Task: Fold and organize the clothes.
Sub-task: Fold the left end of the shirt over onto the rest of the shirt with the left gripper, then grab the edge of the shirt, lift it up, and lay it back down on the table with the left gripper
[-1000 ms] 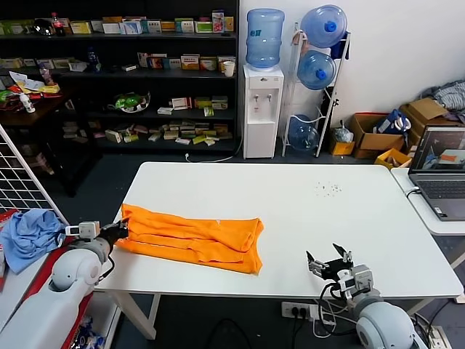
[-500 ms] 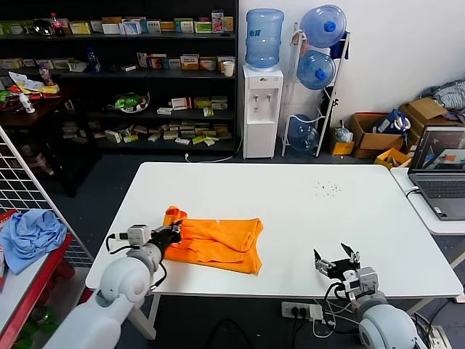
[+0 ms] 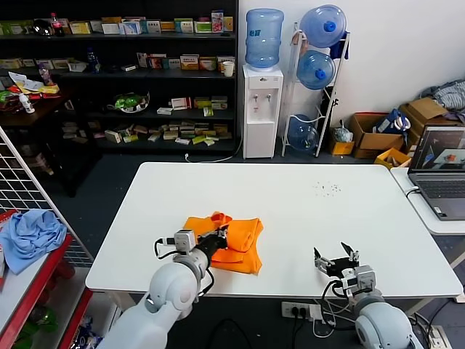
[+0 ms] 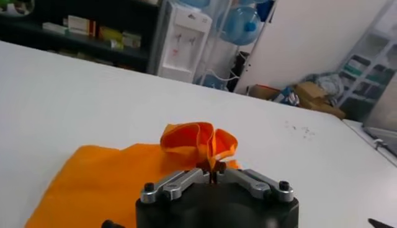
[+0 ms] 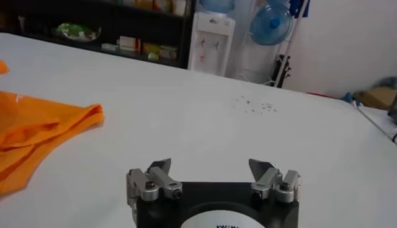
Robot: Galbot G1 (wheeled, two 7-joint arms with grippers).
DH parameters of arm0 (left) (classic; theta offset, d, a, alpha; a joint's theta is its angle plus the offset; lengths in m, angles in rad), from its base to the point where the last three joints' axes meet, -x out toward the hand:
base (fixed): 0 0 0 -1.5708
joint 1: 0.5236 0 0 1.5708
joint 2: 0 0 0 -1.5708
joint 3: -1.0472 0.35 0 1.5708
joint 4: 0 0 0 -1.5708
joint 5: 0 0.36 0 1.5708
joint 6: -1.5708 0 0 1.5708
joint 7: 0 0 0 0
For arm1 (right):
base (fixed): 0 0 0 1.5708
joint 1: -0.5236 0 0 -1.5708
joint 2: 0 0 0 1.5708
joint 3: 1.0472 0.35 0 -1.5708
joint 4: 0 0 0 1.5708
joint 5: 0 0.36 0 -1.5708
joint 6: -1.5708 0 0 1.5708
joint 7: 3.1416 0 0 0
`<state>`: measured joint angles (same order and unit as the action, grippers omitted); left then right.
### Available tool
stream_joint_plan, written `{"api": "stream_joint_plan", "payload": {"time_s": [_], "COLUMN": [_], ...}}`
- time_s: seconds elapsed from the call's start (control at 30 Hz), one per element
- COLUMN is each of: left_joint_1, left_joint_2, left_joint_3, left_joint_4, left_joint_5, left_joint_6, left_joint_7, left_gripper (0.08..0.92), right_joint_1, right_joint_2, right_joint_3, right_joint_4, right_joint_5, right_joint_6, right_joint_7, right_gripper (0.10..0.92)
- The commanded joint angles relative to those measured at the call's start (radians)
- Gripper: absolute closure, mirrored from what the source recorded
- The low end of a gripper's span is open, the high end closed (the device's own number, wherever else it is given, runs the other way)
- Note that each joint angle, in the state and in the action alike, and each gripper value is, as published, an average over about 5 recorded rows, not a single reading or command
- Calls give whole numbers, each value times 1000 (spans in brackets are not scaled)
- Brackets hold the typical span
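Gripping a gathered bunch of orange cloth, the left end effector (image 3: 216, 238) was closed tight on the T-shirt (image 3: 236, 240), its jaws pinched together with a ruffled crest of fabric standing up from between them in the left wrist view. The T-shirt lay on the white surface (image 3: 305, 211) toward the robot's left of centre and close to the near edge, partly doubled over on itself. Its long axis ran across the surface, left to right, so the held end lay over the garment's middle and the free end pointed toward the robot's right. From the left end effector the rest of the cloth stretched to both sides and toward the robot.

The right end effector (image 3: 336, 256) sat low near the front edge of the surface, to the right of the T-shirt and well apart from it, jaws spread wide and holding nothing. The left arm was plainly the nearer one, already in contact.

Judging by this layout, the coming move turned on letting go of the pinched end where it was. Open room was generous: bare surface lay to the right and beyond the T-shirt. The near edge was the one limit, since the lower hem lay close to it and cloth could slide off.
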<state>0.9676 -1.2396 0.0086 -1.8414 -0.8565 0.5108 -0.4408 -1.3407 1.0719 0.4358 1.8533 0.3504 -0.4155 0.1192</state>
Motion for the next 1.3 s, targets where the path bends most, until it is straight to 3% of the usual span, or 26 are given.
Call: {"api": "stream_joint_plan", "payload": {"time_s": [0.03,0.23,0.4,0.5,0.6,0.8,1.03,1.3], "left_joint_1": [16,14,34,47,64,101,89,6], "left_joint_2": [-105,-159,-153,-100,2,195,265,257], "left_joint_3": [72,39,2,-32,-64,-128,-209,-248], "left_joint_4": [24,58,27,13,12,20,117,290], "left_joint_5": [-12,-41,-57,-36,-13,6,-7,-32], "left_joint_6": [-59,-191,-239,-222,-166,-38,50,72], "left_joint_7": [-6,-10,-17,-9,26,191,337,424], "left_gripper": [842,672,533,446,360,211,178,177], "right_joint_1": [18,24,24,22,19,12,12,-2], "right_joint_2": [7,13,12,7,1,-14,-18,-29], "right_joint_3": [-6,-20,-29,-31,-32,-31,-30,-20], "right_joint_4": [-9,-11,-4,2,5,-1,-23,-28], "right_joint_5": [-2,-5,-7,-7,-9,-24,-32,-28], "right_joint_6": [1,1,0,-1,4,56,93,98], "right_joint_7": [2,5,8,6,-5,-82,-118,-127], "right_gripper": [203,203,203,203,203,203,203,203]}}
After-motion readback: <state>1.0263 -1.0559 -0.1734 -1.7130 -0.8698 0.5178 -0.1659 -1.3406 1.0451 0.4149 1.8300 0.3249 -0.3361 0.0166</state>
